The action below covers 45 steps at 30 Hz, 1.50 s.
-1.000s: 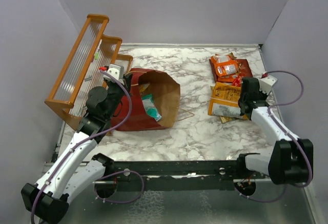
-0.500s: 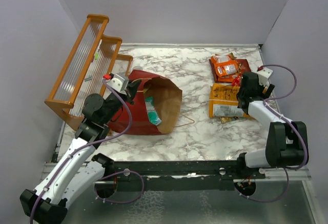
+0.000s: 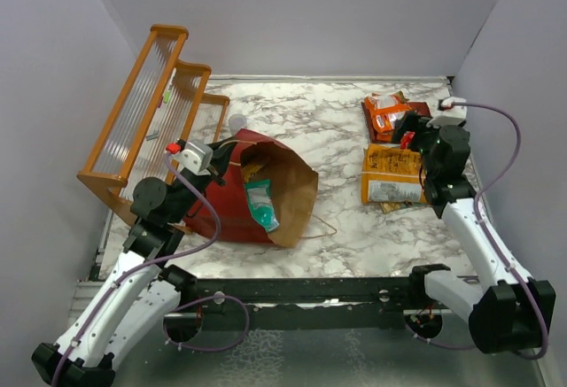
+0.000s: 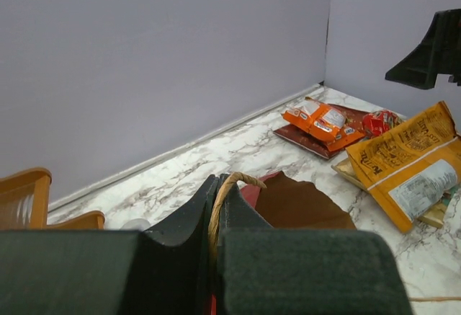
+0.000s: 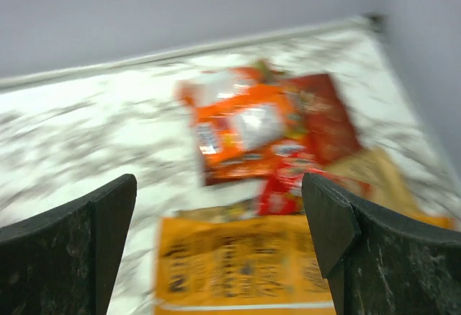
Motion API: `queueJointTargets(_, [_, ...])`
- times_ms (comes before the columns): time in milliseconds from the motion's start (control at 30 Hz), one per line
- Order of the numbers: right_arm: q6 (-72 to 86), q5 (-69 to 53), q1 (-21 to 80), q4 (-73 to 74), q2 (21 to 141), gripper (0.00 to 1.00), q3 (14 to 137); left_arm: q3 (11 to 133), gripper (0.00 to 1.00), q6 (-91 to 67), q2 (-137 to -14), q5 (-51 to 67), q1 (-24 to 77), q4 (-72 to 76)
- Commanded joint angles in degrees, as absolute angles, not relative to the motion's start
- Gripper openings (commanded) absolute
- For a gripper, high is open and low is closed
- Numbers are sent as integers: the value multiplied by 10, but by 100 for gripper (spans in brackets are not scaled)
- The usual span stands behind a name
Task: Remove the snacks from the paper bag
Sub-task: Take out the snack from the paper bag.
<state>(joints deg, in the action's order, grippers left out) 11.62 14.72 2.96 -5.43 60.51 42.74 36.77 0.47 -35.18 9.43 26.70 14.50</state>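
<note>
Between lilac walls (image 3: 310,15), marbled table (image 3: 345,219) bears a seemingly tipped paper bag (image 3: 228,215).

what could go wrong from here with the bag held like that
1. The left gripper pinches only the thin twine handle. It could slip or tear, and the paper bag would flop with the teal packet inside.
2. The right gripper hangs open right above the snack pile. Dipping there might knock the small red packet about.
</note>
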Motion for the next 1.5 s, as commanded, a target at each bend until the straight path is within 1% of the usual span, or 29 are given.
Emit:
queueJointTargets(0, [51, -167, 102, -137, 546, 96, 392, 365, 0, 32, -331, 67, 265, 174])
queueJointTargets(133, [9, -339, 162, -174, 514, 94, 363, 351, 0, 37, -313, 52, 265, 188])
queueJointTargets(200, [-28, -396, 196, -193, 496, 93, 342, 342, 0, 40, -306, 56, 265, 192])
queueJointTargets(367, [-123, -478, 288, -167, 476, 92, 337, 328, 0, 39, -310, 66, 265, 178])
queueJointTargets(467, [-196, -477, 338, -131, 486, 90, 350, 328, 0, 43, -307, 48, 265, 167])
queueJointTargets(500, [-229, -483, 355, -122, 492, 86, 351, 325, 0, 44, -303, 40, 265, 172])
queueJointTargets(567, [-327, -510, 389, -91, 507, 74, 357, 315, 0, 42, -290, 30, 265, 184])
queueJointTargets(633, [-381, -478, 436, -70, 532, 72, 366, 304, 0, 40, -275, 27, 265, 193])
queueJointTargets(767, [-467, -360, 523, -31, 611, 73, 402, 290, 0, 34, -248, 33, 265, 190])
queueJointTargets(900, [-504, -275, 565, -20, 697, 74, 431, 287, 0, 34, -237, 35, 266, 182])
queueJointTargets(1200, [-563, -208, 609, -19, 792, 75, 437, 281, 0, 17, -271, 78, 265, 214])
queueJointTargets(1333, [-571, -220, 621, -15, 807, 76, 430, 286, 0, 23, -279, 81, 265, 210])
queueJointTargets(1467, [-604, -202, 633, -3, 814, 77, 421, 283, 0, 26, -276, 77, 265, 211])
